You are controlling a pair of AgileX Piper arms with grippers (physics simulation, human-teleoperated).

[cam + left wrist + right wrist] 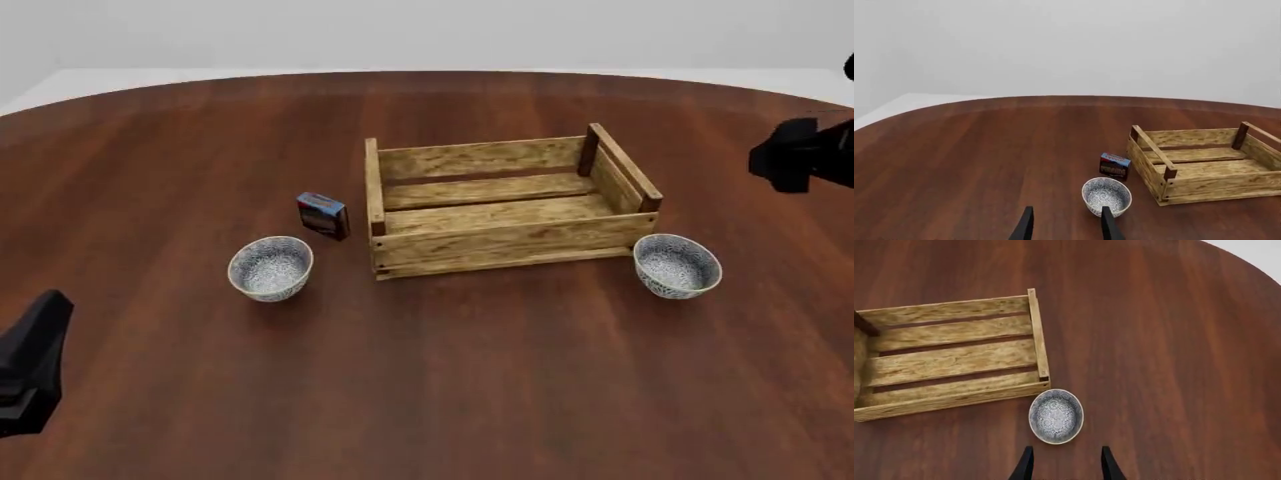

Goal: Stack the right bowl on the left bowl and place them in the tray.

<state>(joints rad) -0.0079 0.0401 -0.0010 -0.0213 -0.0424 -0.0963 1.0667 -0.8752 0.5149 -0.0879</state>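
Nothing done yet, as I judge it. Both bowls sit apart on the table (441, 400), one each side of the tray (507, 235), and the tray holds nothing.

Right bowl (677, 265): upright, just off the tray's right near corner, close but whether touching I cannot tell. From my right wrist it lies just ahead of my right gripper (1064, 462), a little off the centre line toward the tray; fingers spread, nothing between them, above the wood.

Left bowl (271, 267): upright, left of the tray with a clear gap. My left gripper (1064, 224) points toward it, fingers apart and empty; one fingertip overlaps the bowl's rim in that view, but I take that for line of sight, not contact.

In the front view my arms show only as dark shapes at the left and right edges, well back from the bowls.

Left to do: grasp the right bowl, carry it over, nest it in the left bowl, then move the pair into the tray. That is the whole task.

Count: two bowls, one tray, one small blue-red box (322, 214) between left bowl and tray, near the tray's left end.
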